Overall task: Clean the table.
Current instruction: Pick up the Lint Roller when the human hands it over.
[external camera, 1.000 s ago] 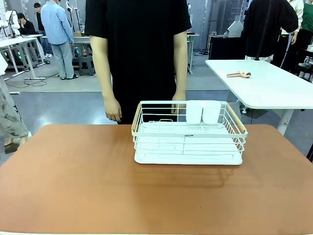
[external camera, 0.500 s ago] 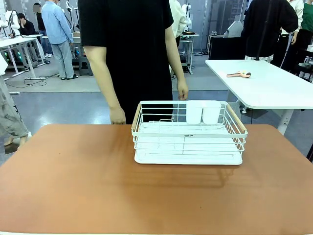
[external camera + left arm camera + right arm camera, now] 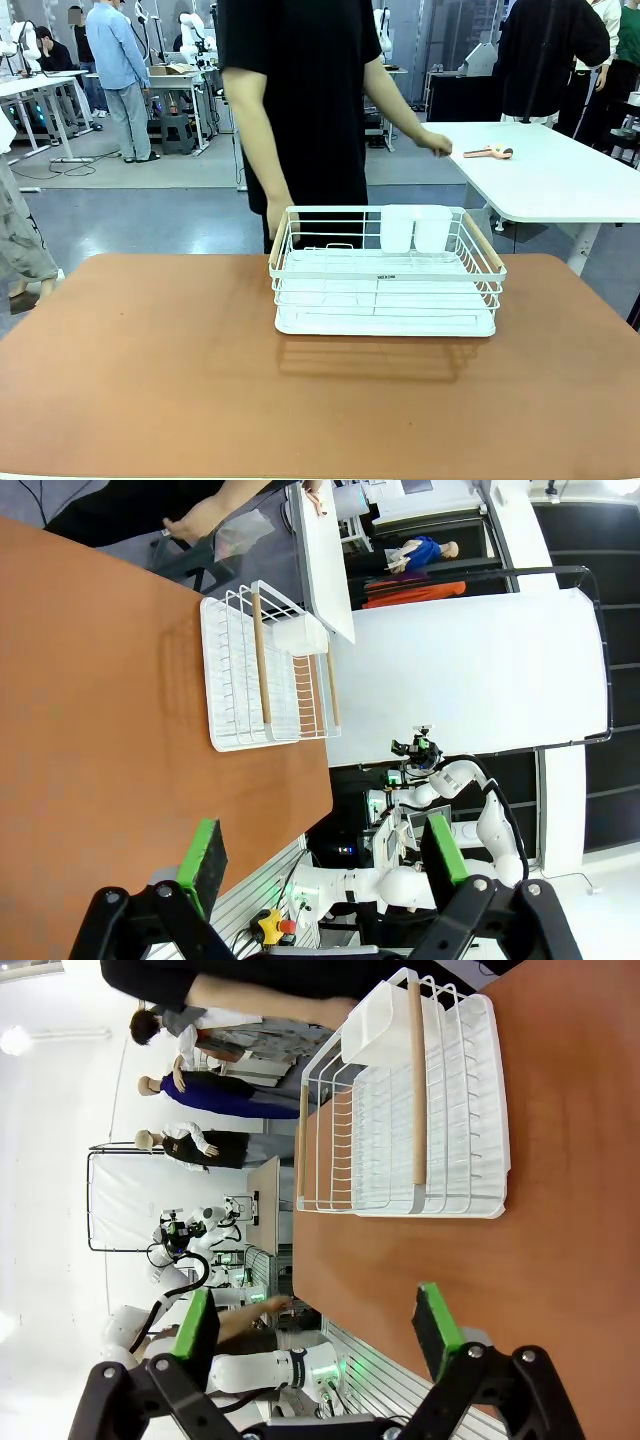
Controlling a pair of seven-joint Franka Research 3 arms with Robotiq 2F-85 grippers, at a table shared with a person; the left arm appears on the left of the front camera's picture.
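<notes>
The smooth reddish-brown table with rounded corners (image 3: 150, 380) lies below and ahead of the left gripper (image 3: 322, 852) and the right gripper (image 3: 315, 1325), bearing a white wire dish rack (image 3: 385, 290) well beyond their fingertips. Both grippers hang above it with jaws spread wide, gripping nothing.

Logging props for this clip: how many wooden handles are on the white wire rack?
2, both on the rack: left handle along its left end, right handle along its right end, front view. None seems hidden.
</notes>
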